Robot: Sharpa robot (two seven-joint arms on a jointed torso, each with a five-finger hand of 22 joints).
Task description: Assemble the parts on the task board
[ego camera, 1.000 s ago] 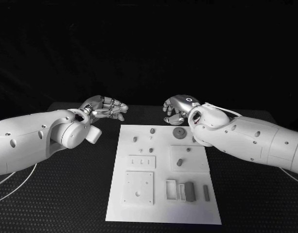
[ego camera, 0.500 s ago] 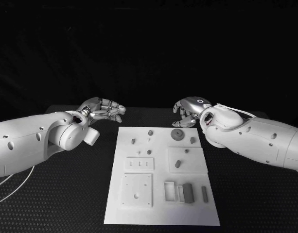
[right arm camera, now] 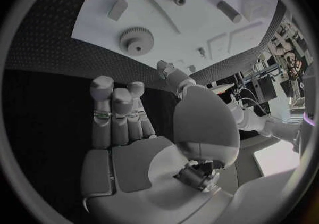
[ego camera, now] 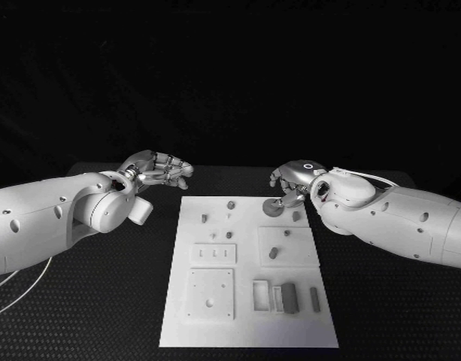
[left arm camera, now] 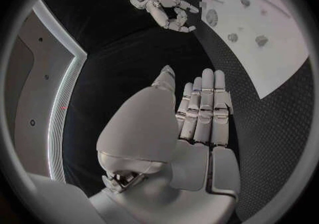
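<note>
The right hand [ego camera: 291, 180] hovers at the far right corner of the white board [ego camera: 250, 331], its fingers [right arm camera: 114, 108] curled, holding nothing. Just beyond those fingertips lies a toothed gear [ego camera: 274, 207], flat on the board and apart from the hand; the right wrist view shows it [right arm camera: 137, 39] a little ahead of the fingertips. The left hand [ego camera: 161, 168] hangs over the black table [ego camera: 100, 301] beside the board's far left corner, fingers [left arm camera: 204, 108] extended side by side, empty. Small pegs [ego camera: 232, 204] stand on the board between the two hands.
</note>
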